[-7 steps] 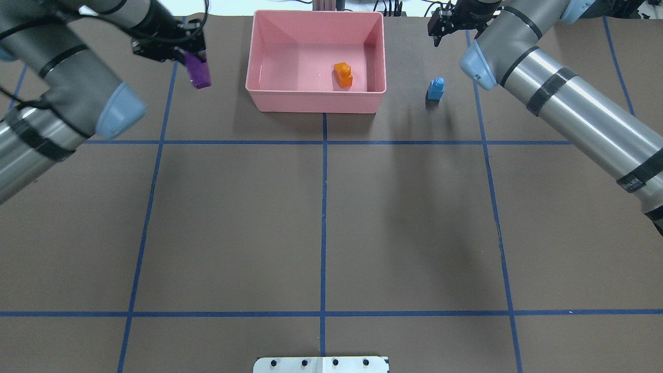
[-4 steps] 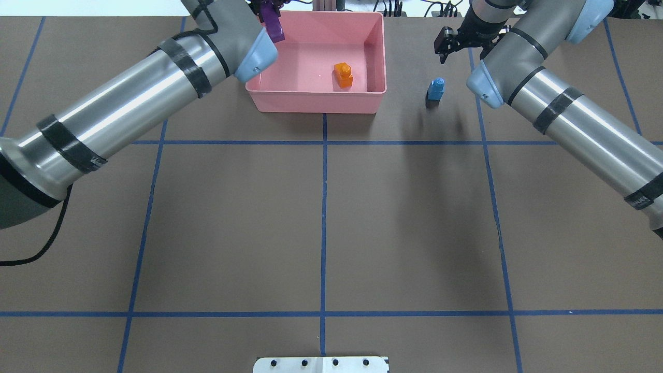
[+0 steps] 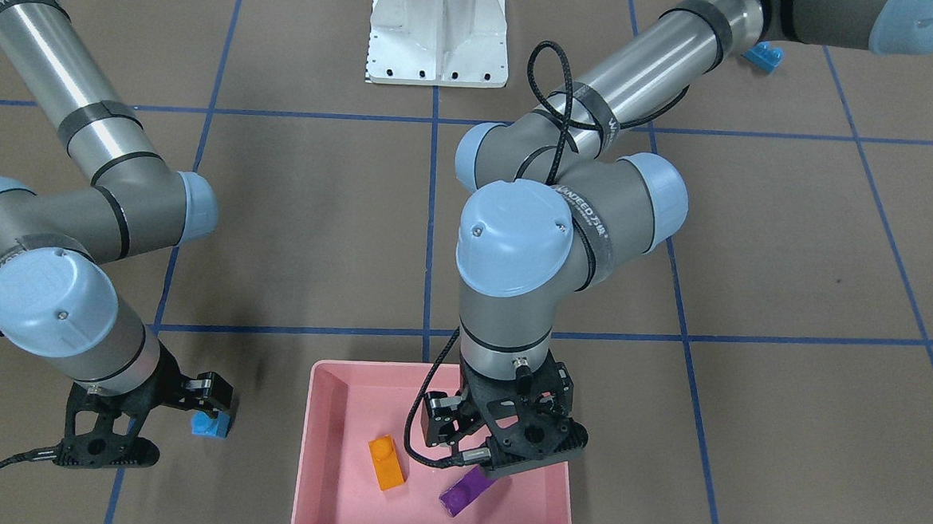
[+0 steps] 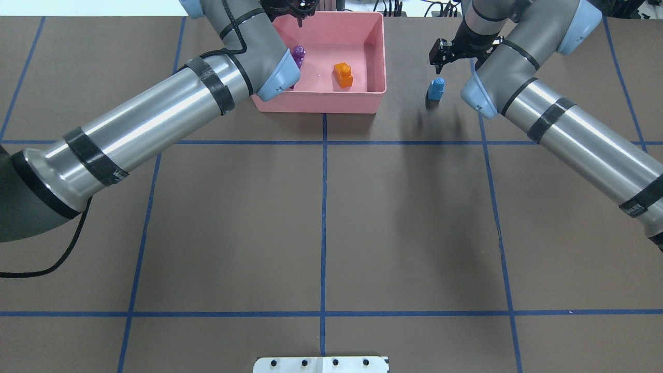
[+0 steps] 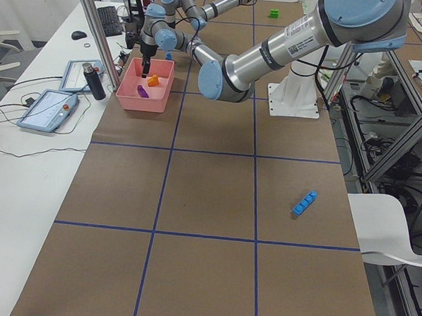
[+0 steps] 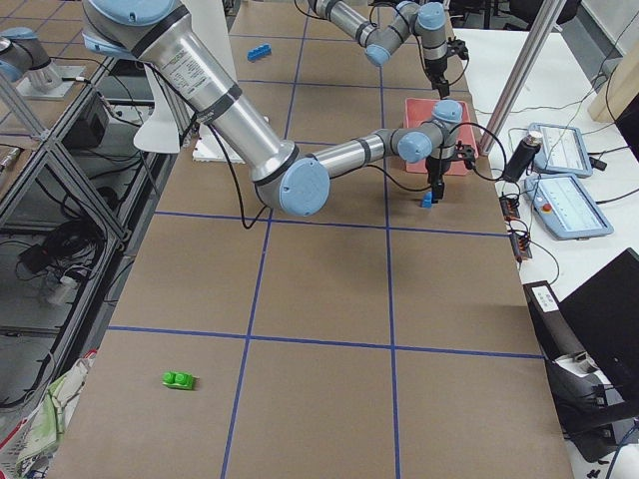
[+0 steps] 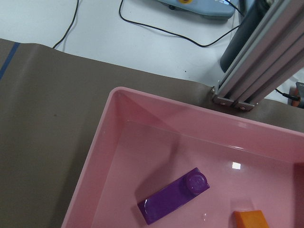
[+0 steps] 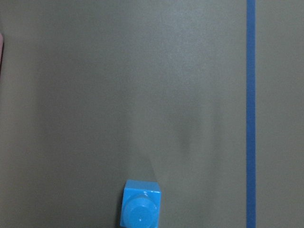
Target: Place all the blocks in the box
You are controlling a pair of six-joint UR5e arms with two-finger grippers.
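Table point(image 4: 404, 233), pink box point(image 4: 316, 101), small blue block point(image 4: 436, 88), green block point(image 6: 180, 379)

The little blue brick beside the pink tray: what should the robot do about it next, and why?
Probably lower the right gripper onto the small blue brick to grasp it. That brick stands on the table outside the box, with the gripper hovering near it, while the orange brick and purple brick already lie inside.

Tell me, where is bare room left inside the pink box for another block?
The box floor is bare along the robot-side wall and between the orange block and the wall facing the small blue block. It is crowded around the purple block, under the left pincer.
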